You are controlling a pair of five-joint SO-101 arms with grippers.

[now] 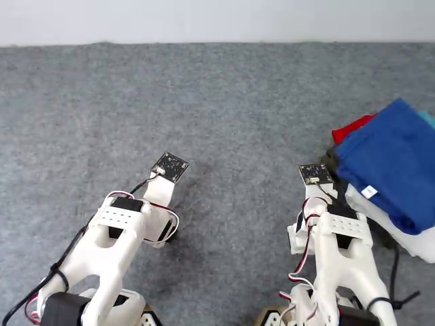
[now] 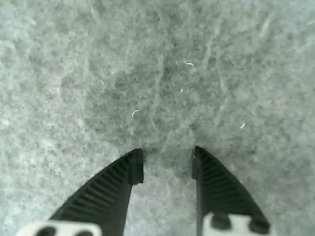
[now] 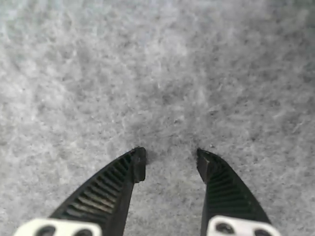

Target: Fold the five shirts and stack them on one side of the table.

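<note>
Where the worktop (image 1: 224, 95) meets the right edge of the high view, the shirts lie together in one stack (image 1: 391, 183).

1. Stack. A blue shirt (image 1: 394, 163) lies on top, folded, with a small white label near its lower left edge. A red shirt (image 1: 352, 127) shows at the far side of the blue one, and a strip of teal fabric (image 1: 428, 119) shows at the picture's edge. A white shirt (image 1: 370, 207) sticks out from beneath the blue shirt on the near side. Dark fabric (image 1: 331, 159) shows at the stack's left border; whether it is a fifth shirt cannot be told.

2. Arms. Two white arms stand at the near edge of the worktop. One arm (image 1: 115, 231) is at the lower left of the high view, well apart from the stack. The other arm (image 1: 343, 238) is at the lower right, just beside the stack, with its wrist next to the dark fabric. The first is the left arm, the other the right arm.

3. Left gripper (image 2: 167, 162). The black ribbed fingers (image 2: 123, 177) stand apart, with a gap between the tips and nothing held. They point down at bare grey felt marked with a few white lint specks.

4. Right gripper (image 3: 171, 162). The fingers (image 3: 123, 177) stand apart by a similar gap and hold nothing. Grey felt lies beneath and between the tips.

5. Surface. Grey felt covers the worktop, and a pale wall borders its far edge.
</note>
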